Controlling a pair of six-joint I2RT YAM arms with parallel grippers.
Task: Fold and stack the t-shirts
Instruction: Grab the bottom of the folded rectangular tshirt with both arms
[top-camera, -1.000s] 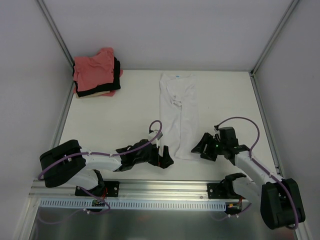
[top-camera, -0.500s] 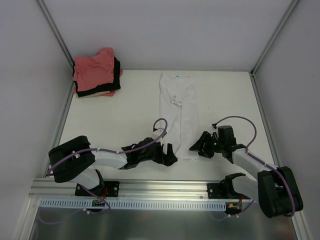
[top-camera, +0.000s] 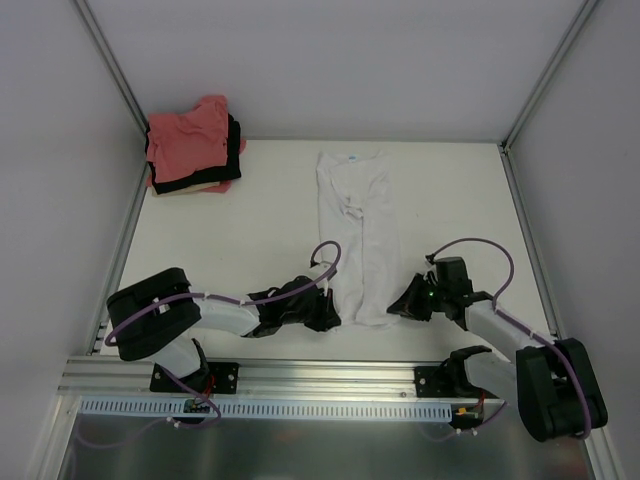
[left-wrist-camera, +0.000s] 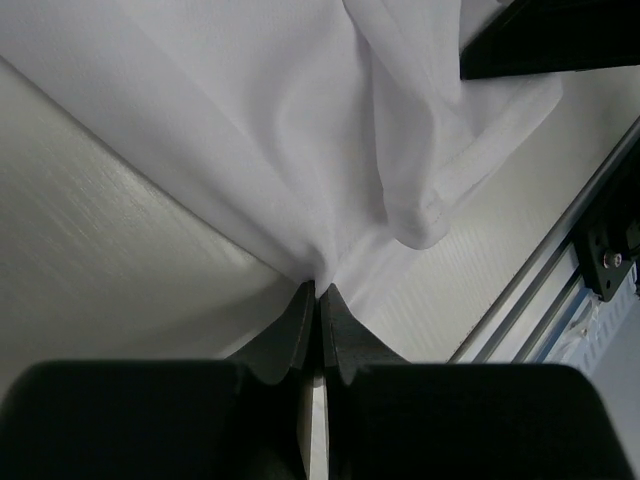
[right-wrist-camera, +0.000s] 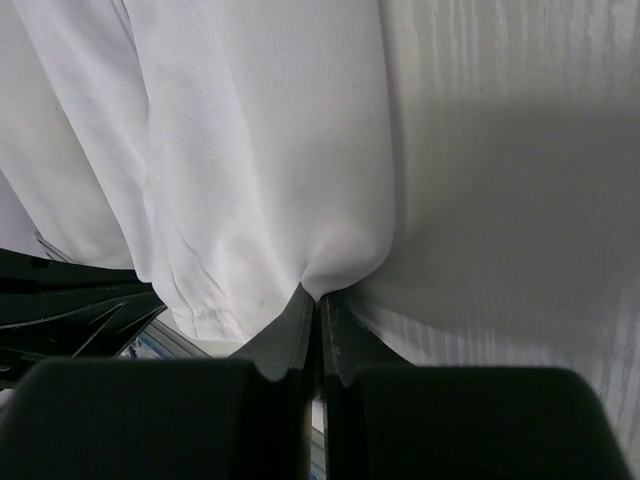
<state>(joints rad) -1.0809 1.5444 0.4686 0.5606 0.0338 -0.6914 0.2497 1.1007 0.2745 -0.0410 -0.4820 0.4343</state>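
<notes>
Both are clamped on cloth: the left gripper (left-wrist-camera: 318, 290) pinches the white t-shirt (top-camera: 362, 230) at its near-left hem, the right gripper (right-wrist-camera: 318, 292) at its near-right edge. The stack of folded tees (top-camera: 190, 150) sits well off to its far left.

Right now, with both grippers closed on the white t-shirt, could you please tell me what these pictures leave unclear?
- Top view: the neck label on the white t-shirt is too small to read.
- Top view: the stack shows only edges under its salmon-pink top layer; count uncertain.
- Wrist views: how many cloth layers the left gripper and right gripper pinch is hidden between the shut fingers.
</notes>
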